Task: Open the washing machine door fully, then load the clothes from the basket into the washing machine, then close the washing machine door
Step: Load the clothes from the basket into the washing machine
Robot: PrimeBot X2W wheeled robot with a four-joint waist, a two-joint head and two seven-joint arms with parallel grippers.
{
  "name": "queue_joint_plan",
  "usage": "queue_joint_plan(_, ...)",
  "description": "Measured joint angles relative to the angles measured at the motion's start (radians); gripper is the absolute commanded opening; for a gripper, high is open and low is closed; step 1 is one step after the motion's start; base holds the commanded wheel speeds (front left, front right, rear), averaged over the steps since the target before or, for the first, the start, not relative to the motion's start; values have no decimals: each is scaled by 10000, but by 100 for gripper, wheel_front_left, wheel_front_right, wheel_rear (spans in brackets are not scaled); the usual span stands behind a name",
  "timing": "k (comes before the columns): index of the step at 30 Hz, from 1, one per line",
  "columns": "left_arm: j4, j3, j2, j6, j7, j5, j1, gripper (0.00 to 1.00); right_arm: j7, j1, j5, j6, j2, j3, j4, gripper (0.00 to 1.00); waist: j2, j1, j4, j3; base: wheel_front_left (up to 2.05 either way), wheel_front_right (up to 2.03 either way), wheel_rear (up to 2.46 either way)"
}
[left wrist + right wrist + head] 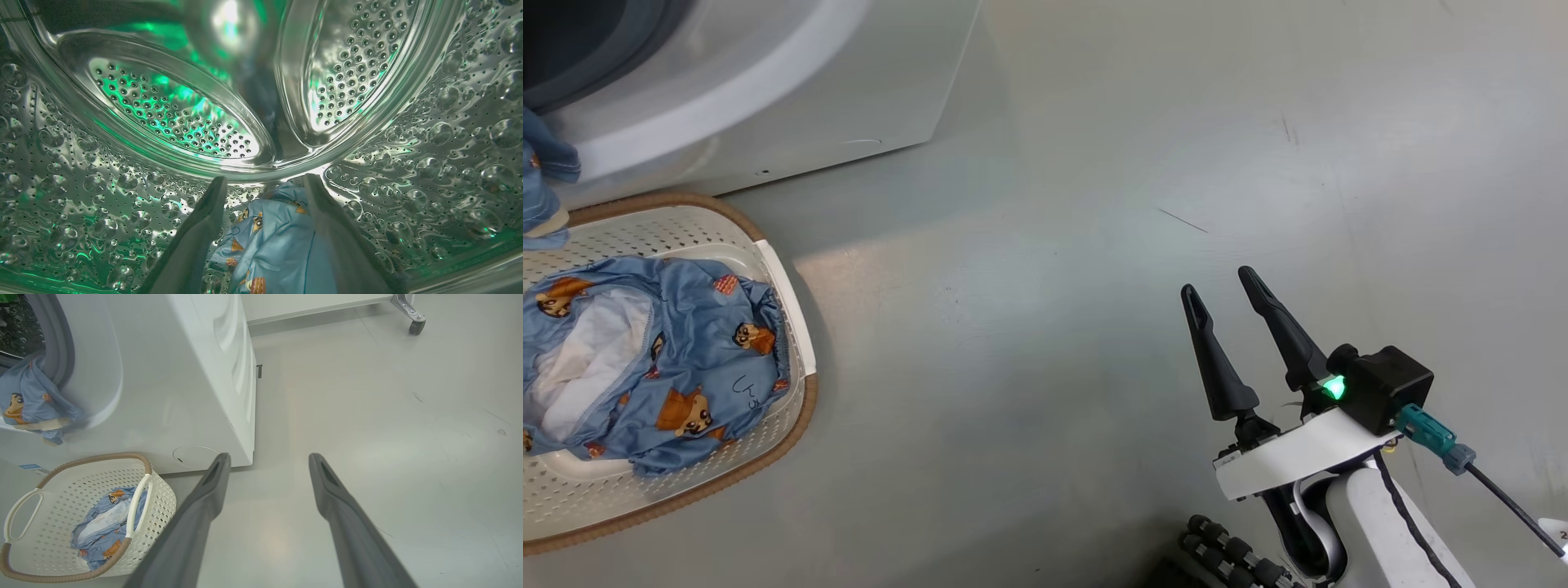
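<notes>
The drum [179, 122] is polished, dimpled steel; the clothes [703, 359] soft cloth; the basket [645, 224] matt perforated plastic; the washing machine [184, 375] smooth glossy white; the floor [1094, 245] faintly sheened.

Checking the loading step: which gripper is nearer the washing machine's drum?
Left. The left gripper is inside the drum, its open fingers either side of blue clothes. The right gripper hangs open over the floor, outside the washing machine.
</notes>
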Motion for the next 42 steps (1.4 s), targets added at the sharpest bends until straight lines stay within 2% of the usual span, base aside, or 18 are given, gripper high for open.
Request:
queue_joint_plan(20,324,125,-1778,84,-1037,-487,735,100,0,-183,-453,0,-13,-968,165,100,0,0,1207,-651,0,0,0)
queue_joint_plan(28,318,40,-2048,-73,-1572,-769,1882,100,0,-179,-487,0,-13,-1191,263,100,0,0,1737,-1092,0,0,0)
queue_joint_plan(34,157,6,-2560,-198,-1812,-972,2622,100,0,-100,-543,0,-29,-1361,303,100,0,0,2085,-1430,0,0,0)
queue_joint_plan(42,-337,19,-2587,-205,-1987,-1110,3615,100,0,-89,-558,0,-35,-1310,297,100,0,-1,2424,-1737,0,0,0)
